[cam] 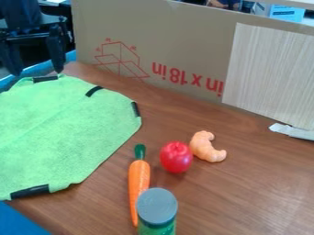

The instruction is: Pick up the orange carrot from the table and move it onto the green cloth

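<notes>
The black gripper point(36, 57) hangs at the upper left, above the far edge of the green cloth, its two fingers wide apart with nothing between them. The green cloth point(67, 133) lies spread on the left of the table, black strips along its border. Right of the cloth lies an orange carrot point(139, 181) with a dark green top. A red apple-like toy point(176, 157) sits beside it, and a curved orange-pink croissant or shrimp shape point(206, 147) lies just to its right. At the bottom stands a green container with a grey lid point(157, 206), close against the carrot's lower end.
A cardboard wall point(184, 50) with red print runs along the back of the wooden table point(257, 188). A pale wood-grain panel point(270, 73) covers its right part. A whitish strip point(292, 131) lies at the right edge, and a blue surface point(21, 222) shows at lower left.
</notes>
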Controlling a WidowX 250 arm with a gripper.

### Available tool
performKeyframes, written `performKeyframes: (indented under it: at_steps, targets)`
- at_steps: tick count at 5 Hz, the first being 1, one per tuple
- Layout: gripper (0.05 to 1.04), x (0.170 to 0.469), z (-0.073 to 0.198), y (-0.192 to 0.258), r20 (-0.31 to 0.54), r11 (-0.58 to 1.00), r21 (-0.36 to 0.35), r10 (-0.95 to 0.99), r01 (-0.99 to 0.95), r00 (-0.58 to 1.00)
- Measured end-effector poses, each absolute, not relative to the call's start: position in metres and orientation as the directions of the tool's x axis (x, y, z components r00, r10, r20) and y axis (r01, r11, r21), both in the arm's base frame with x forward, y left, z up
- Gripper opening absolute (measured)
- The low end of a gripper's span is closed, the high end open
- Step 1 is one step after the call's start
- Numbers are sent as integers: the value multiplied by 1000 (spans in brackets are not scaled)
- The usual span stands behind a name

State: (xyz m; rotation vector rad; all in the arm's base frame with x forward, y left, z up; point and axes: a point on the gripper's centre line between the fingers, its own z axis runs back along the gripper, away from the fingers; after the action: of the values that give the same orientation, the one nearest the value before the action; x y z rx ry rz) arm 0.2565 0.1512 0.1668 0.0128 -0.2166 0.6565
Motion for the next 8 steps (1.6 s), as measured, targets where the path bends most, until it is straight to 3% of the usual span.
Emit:
performKeyframes:
  at_steps: [1,5,8]
  targets:
    - [1000,256,159,150,178,790,-56,610,-611,772]
    - [1000,238,123,68,164,822,-63,568,-566,807]
    - [1000,239,79,24,245,785,-93,614,-613,750]
